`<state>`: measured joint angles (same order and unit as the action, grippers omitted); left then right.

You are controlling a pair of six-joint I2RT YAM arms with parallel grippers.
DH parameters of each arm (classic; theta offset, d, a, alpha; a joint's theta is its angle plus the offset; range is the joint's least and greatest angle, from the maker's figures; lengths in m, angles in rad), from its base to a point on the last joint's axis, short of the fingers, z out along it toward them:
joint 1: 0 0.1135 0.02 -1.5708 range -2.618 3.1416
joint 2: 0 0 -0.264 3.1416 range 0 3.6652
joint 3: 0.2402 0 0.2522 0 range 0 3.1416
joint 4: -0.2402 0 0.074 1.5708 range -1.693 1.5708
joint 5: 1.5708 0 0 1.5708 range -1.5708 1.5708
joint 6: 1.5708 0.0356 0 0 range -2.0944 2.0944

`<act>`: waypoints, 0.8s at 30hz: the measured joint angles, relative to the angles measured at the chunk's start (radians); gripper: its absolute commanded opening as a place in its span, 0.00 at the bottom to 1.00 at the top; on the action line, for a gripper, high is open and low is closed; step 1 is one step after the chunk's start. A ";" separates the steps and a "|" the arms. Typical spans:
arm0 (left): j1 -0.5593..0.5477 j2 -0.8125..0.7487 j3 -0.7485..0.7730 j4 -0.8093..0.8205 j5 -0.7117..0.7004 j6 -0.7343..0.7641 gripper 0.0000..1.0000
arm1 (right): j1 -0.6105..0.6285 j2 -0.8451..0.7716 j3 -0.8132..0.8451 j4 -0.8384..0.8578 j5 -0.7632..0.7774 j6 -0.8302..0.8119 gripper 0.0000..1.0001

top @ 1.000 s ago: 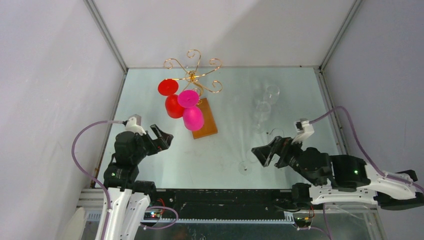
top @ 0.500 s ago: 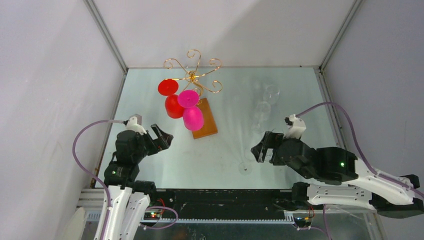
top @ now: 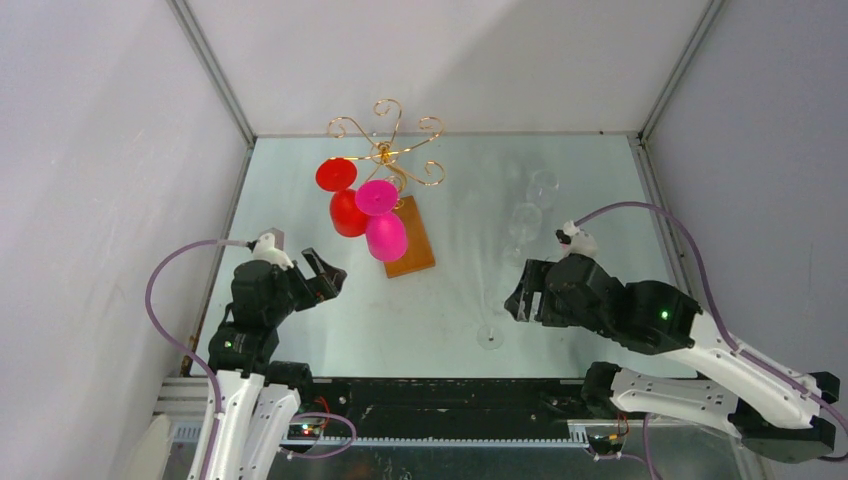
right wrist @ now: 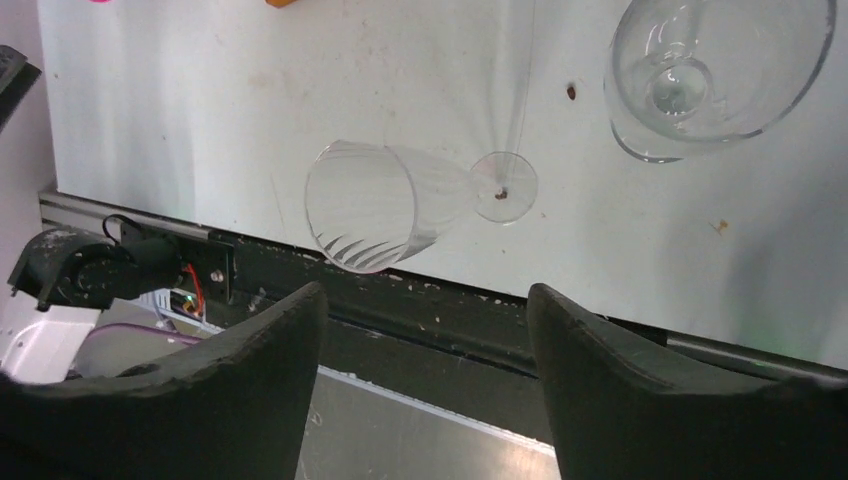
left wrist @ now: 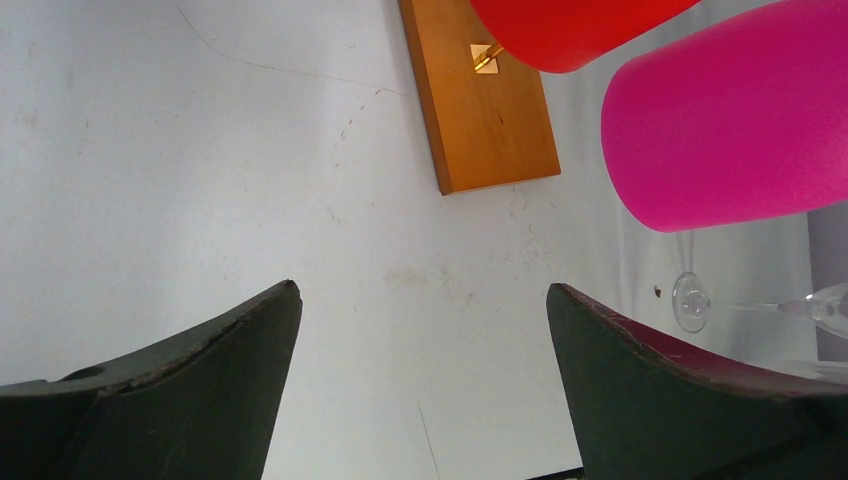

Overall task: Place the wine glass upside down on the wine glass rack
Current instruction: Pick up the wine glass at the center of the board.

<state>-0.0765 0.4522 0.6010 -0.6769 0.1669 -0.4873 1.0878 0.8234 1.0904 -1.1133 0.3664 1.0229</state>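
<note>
Clear wine glass (right wrist: 375,205) upright, rim up, right gripper (right wrist: 425,292) apart near it, left gripper (left wrist: 422,290) apart

L wrist: rack base (left wrist: 490,120), red glass (left wrist: 570,30), pink glass (left wrist: 720,140) cropped at edges

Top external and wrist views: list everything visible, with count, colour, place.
wine glass rack: one, gold wire on brown wooden base, left-centre of table
red wine glass: one, red, hanging upside down on rack
magenta wine glass: one, magenta, hanging likewise beside it
near clear wine glass: one, clear, upright by table's front edge
far clear wine glass: one, clear, upright, farther back, right side
table: one, pale, under everything
left gripper: one, black, open, empty, front left
right gripper: one, black, open, facing that near glass
</note>
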 measured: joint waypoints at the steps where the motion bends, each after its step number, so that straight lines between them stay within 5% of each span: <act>1: 0.000 0.001 0.000 0.000 0.000 0.000 1.00 | -0.013 0.006 0.001 0.000 -0.017 -0.009 0.68; 14: 0.000 0.004 0.000 -0.007 0.000 0.000 1.00 | -0.109 0.134 0.020 0.000 -0.134 -0.101 0.45; 24: 0.000 0.004 0.000 -0.007 0.000 0.000 1.00 | -0.121 0.196 0.052 -0.010 -0.135 -0.145 0.41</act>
<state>-0.0765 0.4564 0.6010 -0.6842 0.1669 -0.4873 0.9665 1.0191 1.1427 -1.1233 0.2314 0.8776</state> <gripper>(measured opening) 0.996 0.428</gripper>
